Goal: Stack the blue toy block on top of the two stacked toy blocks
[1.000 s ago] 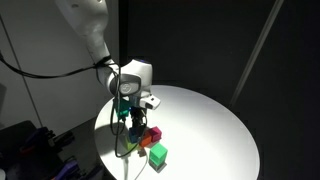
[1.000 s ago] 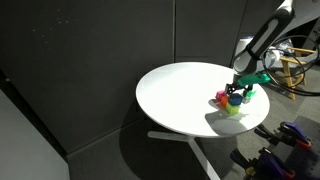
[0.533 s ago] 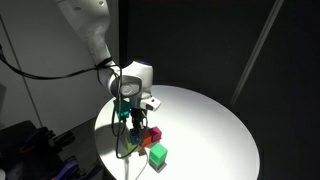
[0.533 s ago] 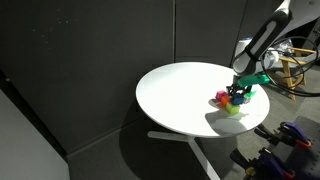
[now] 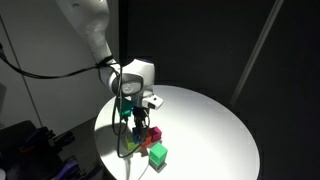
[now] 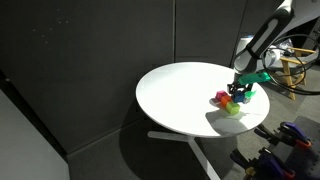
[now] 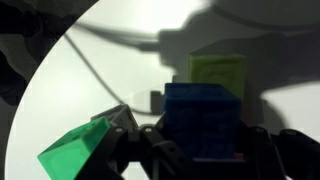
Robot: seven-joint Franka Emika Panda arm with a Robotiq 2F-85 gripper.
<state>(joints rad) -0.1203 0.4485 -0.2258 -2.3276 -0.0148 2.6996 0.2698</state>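
In the wrist view the blue toy block (image 7: 203, 120) fills the space between my dark fingers (image 7: 150, 152), which press on its two sides. My gripper (image 5: 135, 122) points down at the table's left part, among the coloured cubes, and is shut on the blue block. A bright green cube (image 5: 158, 153) just to the right of the gripper tops the two stacked toy blocks; the lower one is hard to make out. The same green top (image 7: 75, 155) shows at the wrist view's lower left. In an exterior view the blue block shows at my gripper's fingertips.
A yellow-green cube (image 7: 218, 70) lies just left of the blue block. A red-pink cube (image 5: 153, 133) sits next to the gripper. The round white table (image 5: 210, 125) has its edge close to the cubes. A cable (image 7: 100, 70) runs across the table.
The jaws have closed on the blue block over the last second. The arm has hardly moved; the blue block has shifted a little and the other cubes stay in place.
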